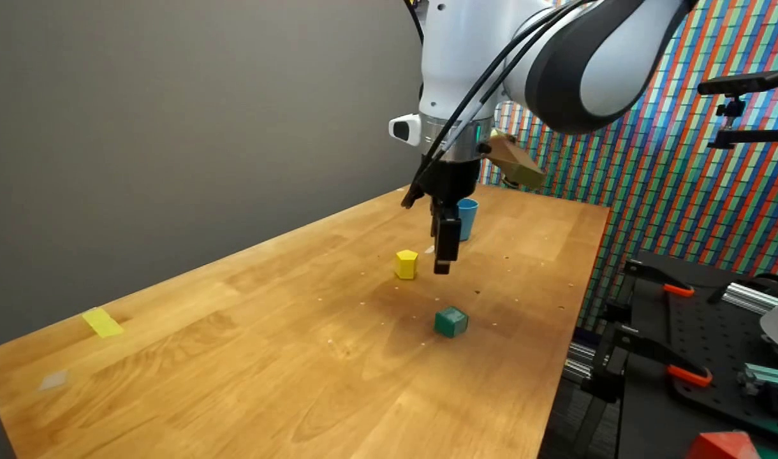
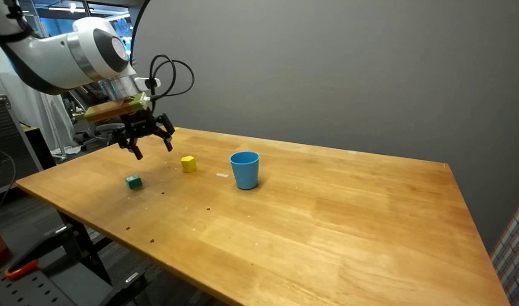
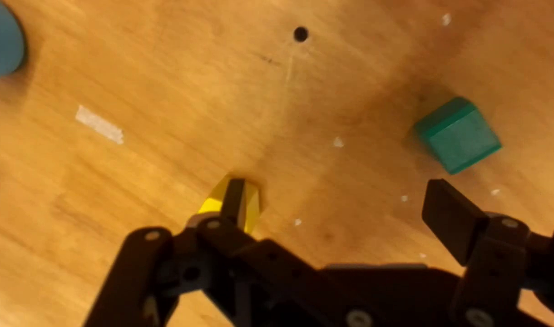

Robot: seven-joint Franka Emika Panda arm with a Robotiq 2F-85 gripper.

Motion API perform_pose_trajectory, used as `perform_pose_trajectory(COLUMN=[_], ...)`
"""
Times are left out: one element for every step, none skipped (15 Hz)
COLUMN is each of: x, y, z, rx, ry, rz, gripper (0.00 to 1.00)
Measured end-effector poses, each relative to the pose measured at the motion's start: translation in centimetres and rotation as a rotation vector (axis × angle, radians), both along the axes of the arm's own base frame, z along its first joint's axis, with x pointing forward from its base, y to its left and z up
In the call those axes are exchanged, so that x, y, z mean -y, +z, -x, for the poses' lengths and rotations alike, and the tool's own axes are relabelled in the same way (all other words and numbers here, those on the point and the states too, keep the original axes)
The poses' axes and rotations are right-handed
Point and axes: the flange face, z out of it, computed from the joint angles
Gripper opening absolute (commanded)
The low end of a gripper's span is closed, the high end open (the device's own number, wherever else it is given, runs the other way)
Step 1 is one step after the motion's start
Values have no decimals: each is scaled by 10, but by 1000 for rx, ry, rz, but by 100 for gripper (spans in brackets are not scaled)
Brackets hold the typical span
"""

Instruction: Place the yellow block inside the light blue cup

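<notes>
Spread wide, the end effector [image 2: 154,153] hangs over the counter [image 2: 370,221]; a gap parts the yellow block [image 2: 188,164] from the light blue cup [image 2: 245,175], both inside the counter's edges.

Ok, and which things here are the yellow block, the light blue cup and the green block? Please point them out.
Yellow block [image 1: 406,266]: in an exterior view, on a side face.
Light blue cup [image 2: 245,172]: in an exterior view, on its outer wall.
Green block [image 3: 460,138]: in the wrist view, on its lighter face.
</notes>
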Motion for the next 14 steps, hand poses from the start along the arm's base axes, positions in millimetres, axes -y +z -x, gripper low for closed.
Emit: perform_pose_trajectory(x=[0,1,2,4,5,7,10,12,14,16,18,20,22,21], y=[-2,-5,-7,-10,-13,-19,-25,-33,-42,-50,-58,-66,-72,-75], z=[-11,-22,-33,-42,-51,-59,-66,-72,-76,-80,-83,-86,-89,-92], rx=[25,49,70,87,98,102,96,86,72,57,46,38,34,32], ry=[-4,-8,-12,-16,-22,-31,-42,-51,-64,-75,-83,-87,-90,-94], rz=[17,33,47,60,75,90,103,117,128,142,154,164,169,170], gripper=[100,100,100,100,100,100,100,100,100,78,75,68,58,51])
